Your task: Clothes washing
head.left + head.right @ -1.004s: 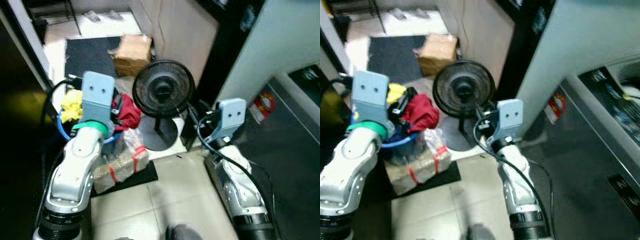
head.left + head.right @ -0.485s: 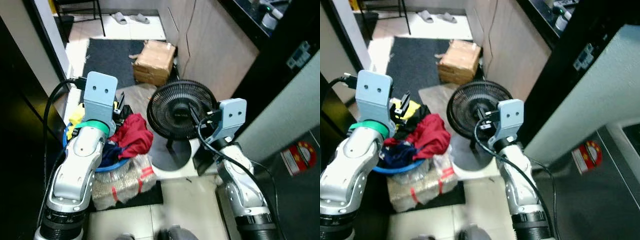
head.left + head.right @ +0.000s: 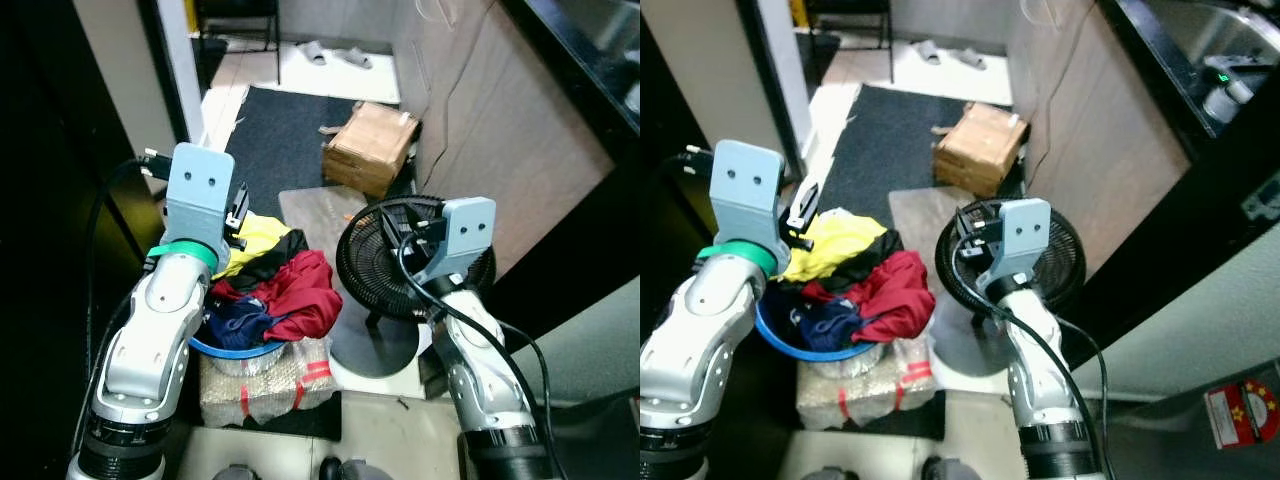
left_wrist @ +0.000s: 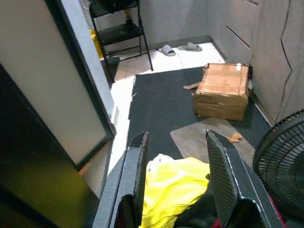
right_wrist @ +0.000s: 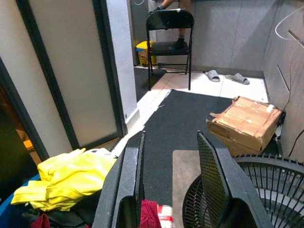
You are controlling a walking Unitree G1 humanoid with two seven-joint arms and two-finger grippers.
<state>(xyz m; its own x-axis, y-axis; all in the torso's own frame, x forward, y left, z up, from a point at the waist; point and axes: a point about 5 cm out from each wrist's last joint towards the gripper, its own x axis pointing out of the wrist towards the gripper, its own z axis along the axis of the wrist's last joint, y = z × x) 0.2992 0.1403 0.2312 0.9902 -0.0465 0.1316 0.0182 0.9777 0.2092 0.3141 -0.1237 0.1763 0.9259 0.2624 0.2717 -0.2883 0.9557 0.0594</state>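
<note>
A heap of clothes [image 3: 270, 290] fills a blue basin [image 3: 232, 350]: a yellow garment [image 4: 173, 187] on top at the far side, a red one [image 3: 890, 295] spilling toward the fan, dark blue and black cloth tucked between them. The basin sits on a wrapped bundle bound with red tape [image 3: 262, 385]. The left gripper [image 4: 178, 178] is raised just above the yellow garment, its two black fingers [image 4: 135, 175] spread apart with nothing between them, the silver forearm bent upward beside the basin. The right gripper [image 5: 168, 175] is held up on the other side of the heap, in front of the black floor fan [image 3: 400, 265], fingers likewise parted and empty (the fan's grille curves in just beside one finger [image 5: 211, 175]). Beyond both grippers lie a dark mat [image 3: 290, 130] and a cardboard box [image 3: 372, 148]. The left end of the basin's near rim is hidden behind the left arm, and the garments lower in the heap cannot be told apart
</note>
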